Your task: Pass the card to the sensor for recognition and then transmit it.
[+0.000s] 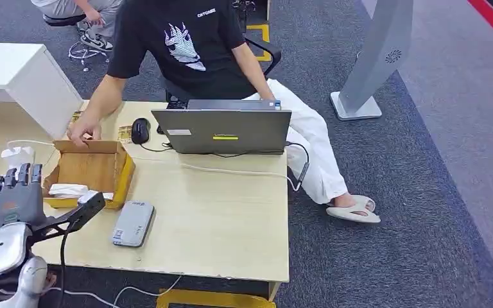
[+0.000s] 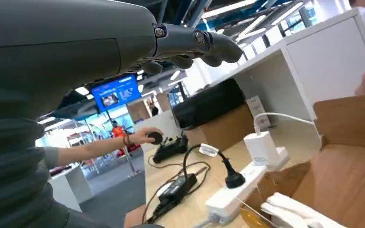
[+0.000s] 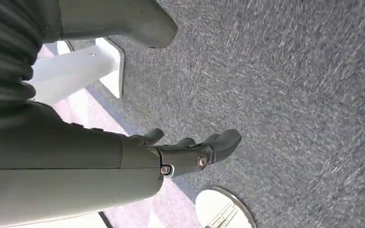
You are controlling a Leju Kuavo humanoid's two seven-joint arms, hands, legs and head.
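Note:
My left hand is raised over the table's near left corner, fingers straight and apart, thumb reaching toward the cardboard box; it holds nothing. A grey flat sensor lies on the table just right of that thumb. Inside the box lie white flat pieces; I cannot tell if they are cards. In the left wrist view the left hand hangs empty to the left of the box. My right hand hangs over grey carpet, fingers loosely apart, holding nothing.
A person in a black T-shirt sits behind the table, one hand on the box's far edge. A grey laptop and a black mouse stand at the back. A white power strip lies left of the box.

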